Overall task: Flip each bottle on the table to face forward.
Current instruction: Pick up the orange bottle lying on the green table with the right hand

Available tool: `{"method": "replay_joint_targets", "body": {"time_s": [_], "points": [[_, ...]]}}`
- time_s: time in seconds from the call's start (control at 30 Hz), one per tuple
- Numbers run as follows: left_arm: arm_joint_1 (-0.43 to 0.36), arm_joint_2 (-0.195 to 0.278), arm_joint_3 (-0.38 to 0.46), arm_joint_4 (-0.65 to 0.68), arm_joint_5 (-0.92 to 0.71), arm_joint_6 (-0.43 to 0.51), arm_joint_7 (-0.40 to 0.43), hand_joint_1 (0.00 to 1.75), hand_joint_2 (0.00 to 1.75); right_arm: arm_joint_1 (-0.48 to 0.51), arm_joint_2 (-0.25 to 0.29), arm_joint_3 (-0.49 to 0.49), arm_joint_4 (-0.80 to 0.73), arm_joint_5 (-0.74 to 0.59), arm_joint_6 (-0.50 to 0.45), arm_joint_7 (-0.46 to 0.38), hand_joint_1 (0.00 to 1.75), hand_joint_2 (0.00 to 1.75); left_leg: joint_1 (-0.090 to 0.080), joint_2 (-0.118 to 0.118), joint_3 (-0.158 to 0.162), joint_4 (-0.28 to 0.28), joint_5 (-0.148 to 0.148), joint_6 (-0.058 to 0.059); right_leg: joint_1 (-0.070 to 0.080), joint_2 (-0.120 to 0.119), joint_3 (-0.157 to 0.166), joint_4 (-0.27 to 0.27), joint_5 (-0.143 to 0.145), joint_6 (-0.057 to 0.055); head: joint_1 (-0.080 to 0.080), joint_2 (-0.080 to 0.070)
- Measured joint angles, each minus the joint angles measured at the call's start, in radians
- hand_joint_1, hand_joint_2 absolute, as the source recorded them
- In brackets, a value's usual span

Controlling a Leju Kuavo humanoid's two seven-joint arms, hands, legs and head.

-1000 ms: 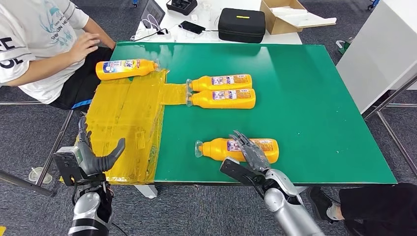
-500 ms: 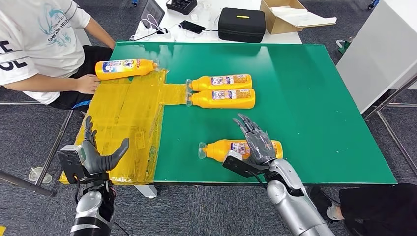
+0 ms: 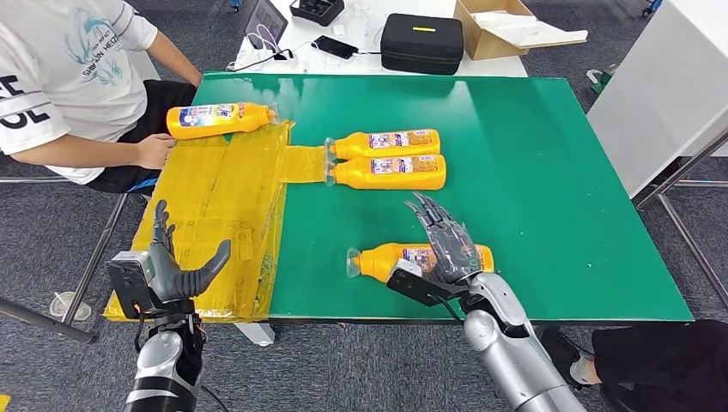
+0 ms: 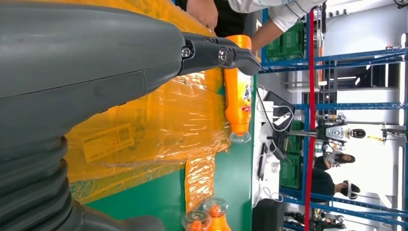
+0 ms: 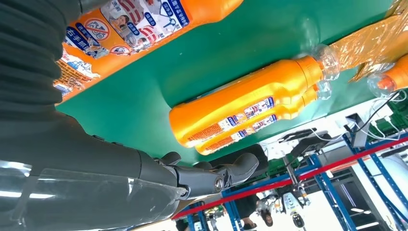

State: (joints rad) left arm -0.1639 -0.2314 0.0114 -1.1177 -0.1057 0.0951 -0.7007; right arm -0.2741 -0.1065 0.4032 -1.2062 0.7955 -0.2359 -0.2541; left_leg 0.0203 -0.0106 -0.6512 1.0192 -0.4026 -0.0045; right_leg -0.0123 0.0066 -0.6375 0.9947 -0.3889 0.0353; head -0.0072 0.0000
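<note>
Orange bottles counted on green table (image 3: 549,172): four, all lying on their sides, three with clear caps toward the robot's left, the far-left one's toward the right.
Bottle 1, far-left bottle (image 3: 219,119), lay at the far edge of the yellow plastic sheet (image 3: 215,206), close to a seated person's hand (image 3: 157,149).
Bottles 2 and 3, paired bottles (image 3: 388,158), lay side by side and touching near the table's middle, caps at the narrow tab of the sheet; seen also in right wrist view (image 5: 245,113).
Bottle 4, near bottle (image 3: 386,259), lay alone close to the table's near edge, label up, printed label visible in right wrist view (image 5: 139,19).
Right hand (image 3: 446,249) noted over the near bottle's label end, fingers spread and extended past it toward the pair; nothing gripped. Whether palm touched the bottle: could not tell.
Left hand (image 3: 172,270) noted off the table's near-left corner, above the sheet's edge, fingers up and apart, thumb out, holding nothing.
Beyond the table: one black case (image 3: 421,43), one open cardboard box (image 3: 506,26).
</note>
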Motion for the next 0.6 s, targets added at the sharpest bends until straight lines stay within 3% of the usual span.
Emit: {"method": "replay_joint_targets", "body": {"time_s": [0.27,0.6], "points": [[0.0,0.001,-0.005,0.012,-0.001,-0.004,0.0,0.0,1.75,0.001,-0.038,0.0,0.016,-0.106,0.204,0.046,0.0,1.75,0.0,-0.001,0.0,0.0,0.0,0.0,0.0,0.0,0.0,0.0,0.0,0.0,0.0,0.0],[0.0,0.002,-0.002,0.033,-0.014,-0.019,0.0,0.0,1.75,0.008,-0.148,0.0,0.015,-0.214,0.327,0.107,0.0,1.75,0.0,-0.002,0.0,0.0,0.0,0.0,0.0,0.0,0.0,0.0,0.0,0.0,0.0,0.0]]}}
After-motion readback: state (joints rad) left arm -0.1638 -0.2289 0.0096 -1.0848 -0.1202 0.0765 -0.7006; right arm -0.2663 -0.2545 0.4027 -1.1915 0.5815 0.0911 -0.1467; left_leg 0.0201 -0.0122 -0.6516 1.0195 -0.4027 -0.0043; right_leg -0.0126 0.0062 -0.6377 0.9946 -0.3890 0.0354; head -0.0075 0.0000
